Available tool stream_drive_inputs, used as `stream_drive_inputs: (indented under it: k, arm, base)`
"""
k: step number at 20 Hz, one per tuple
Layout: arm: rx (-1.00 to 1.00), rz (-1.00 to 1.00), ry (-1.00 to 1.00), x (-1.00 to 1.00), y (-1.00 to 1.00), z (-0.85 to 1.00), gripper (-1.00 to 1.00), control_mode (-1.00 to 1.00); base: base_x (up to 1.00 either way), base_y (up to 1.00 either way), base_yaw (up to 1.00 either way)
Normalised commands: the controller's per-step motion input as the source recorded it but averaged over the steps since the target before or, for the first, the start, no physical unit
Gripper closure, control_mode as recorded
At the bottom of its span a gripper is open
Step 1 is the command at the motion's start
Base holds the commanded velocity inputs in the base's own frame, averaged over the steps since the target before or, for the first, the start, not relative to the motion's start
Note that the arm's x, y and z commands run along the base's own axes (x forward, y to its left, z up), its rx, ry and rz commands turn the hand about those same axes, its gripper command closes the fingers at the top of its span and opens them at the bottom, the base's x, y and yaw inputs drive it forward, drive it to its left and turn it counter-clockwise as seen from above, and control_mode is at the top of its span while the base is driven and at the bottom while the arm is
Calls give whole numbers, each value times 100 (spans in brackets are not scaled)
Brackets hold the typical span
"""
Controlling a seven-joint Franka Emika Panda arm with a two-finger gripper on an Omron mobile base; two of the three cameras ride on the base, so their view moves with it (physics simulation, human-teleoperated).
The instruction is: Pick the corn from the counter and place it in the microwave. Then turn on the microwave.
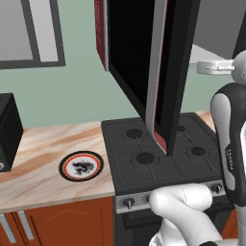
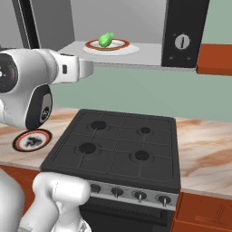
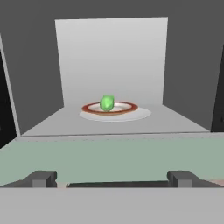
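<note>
One corn [image 3: 106, 103] lay on the red-rimmed plate [image 3: 127, 108] inside the microwave [image 2: 136, 54], straight ahead of the gripper [image 3: 112, 178], whose jaws stood fully open and empty.

You are looking at flat, even rendered light with no clear source and barely any cast shadows. The microwave [image 3: 111, 65] cavity is showing a pale back wall and darker grey side walls. Its open door [image 1: 139, 62] is reading as solid black, without glare. Edges are looking slightly soft and jagged, and nothing is bending at the borders.
</note>
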Motion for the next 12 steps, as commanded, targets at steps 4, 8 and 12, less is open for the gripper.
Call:
stream_drive_inputs:
  k: [4, 8, 12]
  arm:
    - [0, 0, -1, -48, 0, 0, -100, -100]
    - [0, 0, 0, -52, 1, 0, 100, -100]
    - [0, 0, 0, -53, 0, 0, 100, -100]
  base:
    - [0, 0, 0]
    - [0, 0, 0]
    - [0, 0, 0]
